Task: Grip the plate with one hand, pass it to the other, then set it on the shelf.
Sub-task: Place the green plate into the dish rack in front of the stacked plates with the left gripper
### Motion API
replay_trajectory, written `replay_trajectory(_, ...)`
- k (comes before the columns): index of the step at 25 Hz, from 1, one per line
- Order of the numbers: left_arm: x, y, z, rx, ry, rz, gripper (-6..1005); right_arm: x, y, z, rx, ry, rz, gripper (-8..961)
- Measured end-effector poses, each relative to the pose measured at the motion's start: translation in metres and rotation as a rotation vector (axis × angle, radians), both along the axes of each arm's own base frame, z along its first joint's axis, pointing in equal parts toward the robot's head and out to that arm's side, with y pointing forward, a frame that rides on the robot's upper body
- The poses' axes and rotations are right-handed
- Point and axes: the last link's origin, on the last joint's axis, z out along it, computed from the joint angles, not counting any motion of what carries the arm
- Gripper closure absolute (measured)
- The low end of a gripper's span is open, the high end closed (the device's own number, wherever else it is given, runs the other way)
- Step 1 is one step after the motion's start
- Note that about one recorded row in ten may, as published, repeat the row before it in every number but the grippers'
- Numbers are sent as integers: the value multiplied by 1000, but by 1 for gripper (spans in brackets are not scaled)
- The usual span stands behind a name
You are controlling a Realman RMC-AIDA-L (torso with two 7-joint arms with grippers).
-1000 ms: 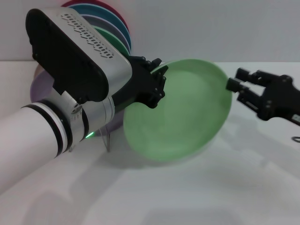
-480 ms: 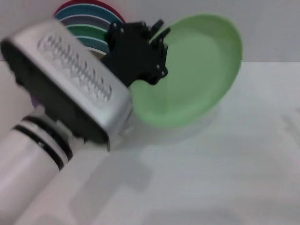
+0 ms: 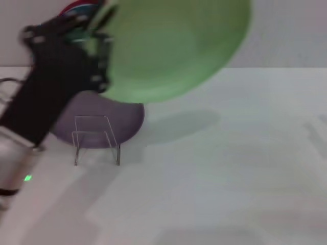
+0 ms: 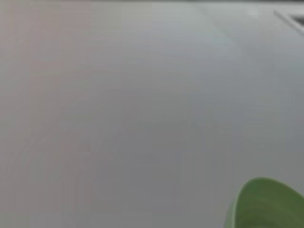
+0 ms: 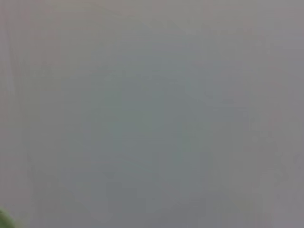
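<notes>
My left gripper (image 3: 97, 48) is shut on the left rim of the pale mint-green plate (image 3: 173, 46) and holds it high, tilted, above the table at the back. A part of the plate's rim shows in the left wrist view (image 4: 268, 204). The thin wire rack (image 3: 96, 139) stands on the table below and to the left of the plate, with a lilac-purple plate in it. My right gripper is out of view; its wrist view shows only a blank grey surface.
A lilac-purple plate (image 3: 125, 116) stands upright in the rack. A stack of upright coloured plates (image 3: 79, 7) stands at the back left, mostly hidden by my left arm. The white table (image 3: 230, 168) stretches to the right and front.
My left arm has lifted the green plate up and leftwards, away from the table. The right gripper, seen at the plate's right rim one second ago, has left the view.
</notes>
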Motion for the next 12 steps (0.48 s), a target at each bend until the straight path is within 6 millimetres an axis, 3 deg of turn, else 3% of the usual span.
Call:
replay_trajectory(1,-20,5,7,0,-13,-53,930,-1,2,-1,-8,-4,5,366)
replay_trajectory(2,-20,5,7,0,-13,-53,930,-1,2,-1,-8,-4,5,366)
replay_trajectory(4,-50,15,15,5,8,-104,929,-3,3,-3,-20,-10,10,366)
replay_trajectory(5,-55,17,18,7,7,-120,929,-3,4,-5,-25,-12,14,366)
replay_trajectory(6,-75,24,26,8,17,-128,929,-5,5,-6,-33,-13,20,366)
replay_trajectory(12,-92,31,34,15,88,-123,933,-7,5,-9,-45,-13,33,366)
